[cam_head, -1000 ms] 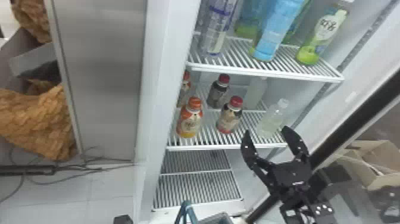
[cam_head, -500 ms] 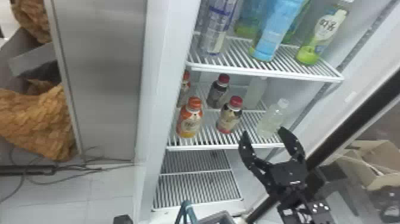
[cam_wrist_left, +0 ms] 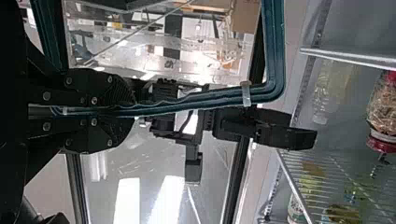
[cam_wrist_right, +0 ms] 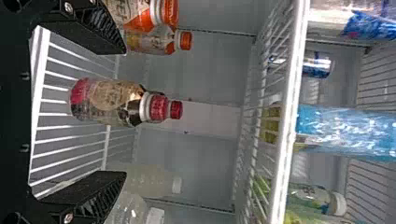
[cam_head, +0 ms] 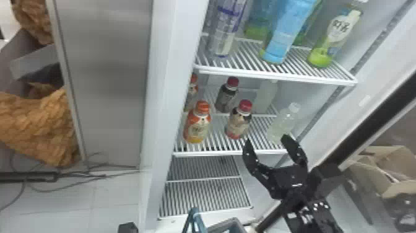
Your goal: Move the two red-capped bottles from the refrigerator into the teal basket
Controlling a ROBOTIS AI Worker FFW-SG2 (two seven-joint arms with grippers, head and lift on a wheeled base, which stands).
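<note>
Two bottles, red-capped, dark-necked, with pale wrap labels, both upright in the refrigerator on its middle white wire shelf [cam_head: 213, 152]. Clock directions below: head view, front red-capped bottle [cam_head: 239, 122] as dial centre.

Positions. Rear red-capped bottle [cam_head: 227, 96]: 11 o'clock, close behind. Orange-capped bottle with orange label [cam_head: 198, 125]: 9 o'clock, near. Clear, pale-capped plastic bottle [cam_head: 281, 124]: 3 o'clock, near. Basket of teal plastic with greyish rim [cam_head: 229, 222]: 6 o'clock, well below the shelf, cut by the bottom edge.

Right gripper, black, two-fingered [cam_head: 266, 140]: 4 o'clock, in front of the shelf. Fingers spread wide, nothing held. Right wrist view: front bottle lined up in the gap, neither finger touching it.

Left gripper, black [cam_wrist_left: 133, 110]: closed firmly on the teal handle [cam_wrist_left: 210, 97] of the basket, presumably keeping it ready as receiver.

Step in hand (judged): approach to the first pick, front bottle the likely target. Neither red-capped bottle is in the gripper.

Next move calls for: straight advance over the shelf lip, wrist attitude kept, fingers passing either side of the label, then closing on the body below the cap. Afterwards a small lift and withdrawal before lowering toward 6 o'clock.

Risk, estimated: the finger on the 3 o'clock side could nudge the clear bottle; the other could catch the orange-capped one. Rear bottle should be easier to reach once the front one is out.
</note>
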